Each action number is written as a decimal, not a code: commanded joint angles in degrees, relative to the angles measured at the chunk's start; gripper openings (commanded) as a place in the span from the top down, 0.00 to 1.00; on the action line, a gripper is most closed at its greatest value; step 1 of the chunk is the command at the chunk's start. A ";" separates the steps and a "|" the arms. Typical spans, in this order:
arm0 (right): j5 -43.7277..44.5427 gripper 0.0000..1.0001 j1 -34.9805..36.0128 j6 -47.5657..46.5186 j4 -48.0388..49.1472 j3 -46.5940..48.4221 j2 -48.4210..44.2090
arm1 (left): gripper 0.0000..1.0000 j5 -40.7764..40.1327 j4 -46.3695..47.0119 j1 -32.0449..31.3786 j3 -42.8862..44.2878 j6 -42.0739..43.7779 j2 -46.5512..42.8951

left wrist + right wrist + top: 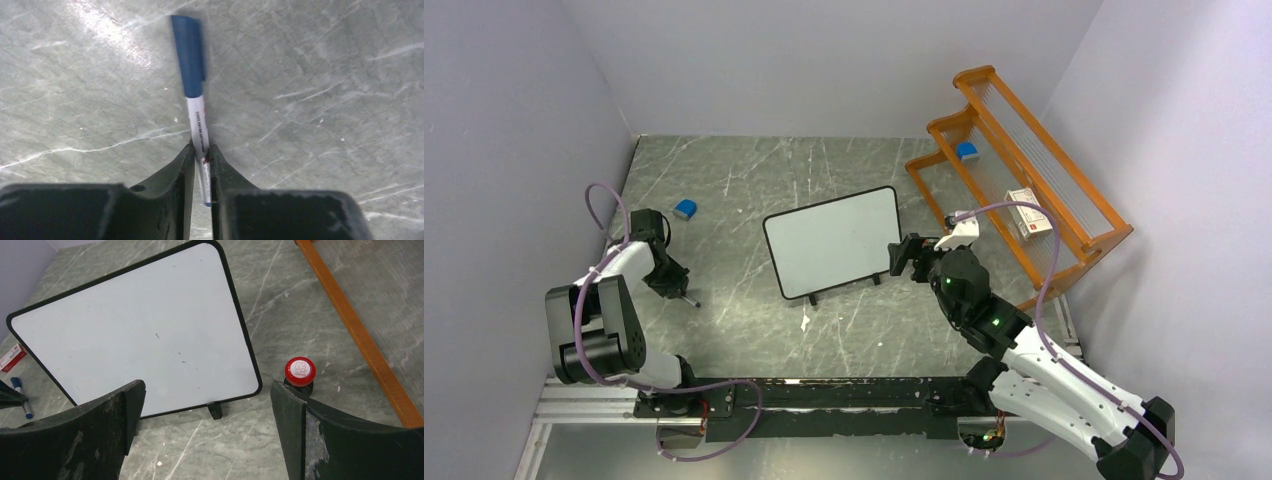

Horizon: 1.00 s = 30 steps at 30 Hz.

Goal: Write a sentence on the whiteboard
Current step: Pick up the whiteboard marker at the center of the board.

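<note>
The whiteboard (834,240) lies in the middle of the table, white with a thin black frame; it also fills the right wrist view (140,335). Its face is blank apart from a few faint specks, and no sentence shows on it. My left gripper (680,289) is low over the table at the left, shut on a marker (200,130) with a white body and a blue cap (188,55) that points away from the fingers. My right gripper (906,258) is open and empty just off the board's right edge, its fingers (125,405) spread wide above the board's lower edge.
An orange rack (1024,170) stands at the back right, holding a blue item (967,151) and a white box (1029,213). A red-topped knob (299,371) stands between board and rack. A small blue object (686,208) lies at the back left. Walls close three sides.
</note>
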 commanded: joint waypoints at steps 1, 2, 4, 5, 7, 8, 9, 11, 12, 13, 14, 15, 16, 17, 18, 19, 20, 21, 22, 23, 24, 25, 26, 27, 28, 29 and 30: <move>-1.16 0.00 0.09 -1.23 0.56 -0.19 -0.11 | 0.86 5.78 3.85 0.41 -2.12 0.17 0.63; -1.38 0.00 0.13 -1.45 0.49 -0.13 -0.18 | 0.89 6.45 4.11 0.39 -2.38 0.17 -0.01; -2.33 0.00 0.09 -2.10 0.30 0.01 -0.36 | 0.93 7.40 4.31 0.40 -2.68 0.26 -1.45; -2.78 0.00 0.14 -2.31 0.19 -0.02 -0.52 | 0.94 7.83 4.27 0.36 -2.73 0.34 -2.11; -3.33 0.00 0.09 -2.58 0.26 0.00 -0.66 | 0.95 8.39 4.23 0.36 -2.94 0.65 -3.59; -3.54 0.00 0.11 -2.74 0.33 0.03 -0.75 | 0.95 9.17 4.37 0.37 -3.11 0.77 -4.51; -3.86 0.00 0.11 -2.90 0.21 0.17 -0.68 | 0.95 10.10 4.59 0.36 -3.28 1.06 -5.55; -5.22 0.00 0.15 -3.55 -0.17 1.00 -0.61 | 0.95 11.26 4.96 0.42 -3.67 1.30 -7.96; -5.90 0.00 0.11 -3.67 -0.30 1.36 -0.51 | 0.95 11.89 5.13 0.35 -3.77 1.44 -9.16; -6.63 0.00 0.09 -3.83 -0.36 1.65 -0.50 | 0.95 12.72 5.23 0.42 -3.74 1.56 -10.49; -7.52 0.00 0.14 -4.02 -0.24 1.77 -0.54 | 0.95 13.58 5.28 0.36 -3.64 1.56 -11.70; -8.59 0.00 0.20 -4.28 0.05 1.95 -0.44 | 0.95 14.63 5.28 0.40 -3.42 1.50 -12.91; -9.80 0.00 0.21 -4.45 0.50 2.04 -0.35 | 0.95 15.58 5.33 0.35 -3.17 1.38 -14.22; -11.51 0.00 0.23 -5.00 0.95 2.35 0.05 | 0.95 16.52 5.33 0.34 -2.91 1.07 -15.52; -13.52 0.00 0.20 -5.50 1.58 2.62 0.40 | 0.95 17.72 5.57 0.36 -2.64 0.75 -17.04; -15.66 0.00 0.26 -5.76 2.38 2.77 0.78 | 0.95 18.99 5.93 0.37 -2.52 0.32 -18.56; -17.27 0.00 0.23 -5.75 3.31 2.82 1.15 | 0.95 20.29 6.44 0.36 -2.41 -0.38 -20.13; -18.71 0.00 0.29 -5.75 4.58 2.80 1.43 | 0.95 22.04 6.99 0.31 -2.32 -1.14 -22.37; -20.02 0.00 0.28 -5.75 5.42 2.70 1.77 | 0.95 23.25 7.56 0.33 -2.15 -2.00 -23.97; -20.92 0.00 0.34 -5.56 6.80 2.70 2.16 | 0.95 24.45 8.16 0.26 -1.96 -2.77 -25.43; -22.07 0.00 0.47 -5.29 7.63 3.02 2.60 | 0.95 25.39 8.56 0.30 -1.61 -3.85 -26.90; -22.96 0.00 0.54 -5.16 8.05 3.55 3.26 | 0.95 26.39 8.96 0.30 -1.14 -4.46 -27.93; -23.56 0.00 0.76 -5.04 8.18 4.15 3.92 | 0.95 27.06 8.80 0.28 -0.42 -4.88 -28.66; -23.99 0.00 0.87 -5.05 8.39 4.71 4.50 | 0.95 27.80 8.64 0.15 0.69 -5.18 -29.05; -24.36 0.00 1.06 -4.98 8.71 5.08 5.06 | 0.95 28.60 8.74 0.00 1.37 -5.68 -29.33; -24.58 0.00 1.32 -4.76 9.28 5.23 5.45 | 0.95 29.42 9.11 -0.29 1.92 -6.30 -29.52; -24.60 0.00 1.74 -4.45 10.09 5.25 5.74 | 0.95 30.58 9.85 -0.80 2.27 -7.26 -29.62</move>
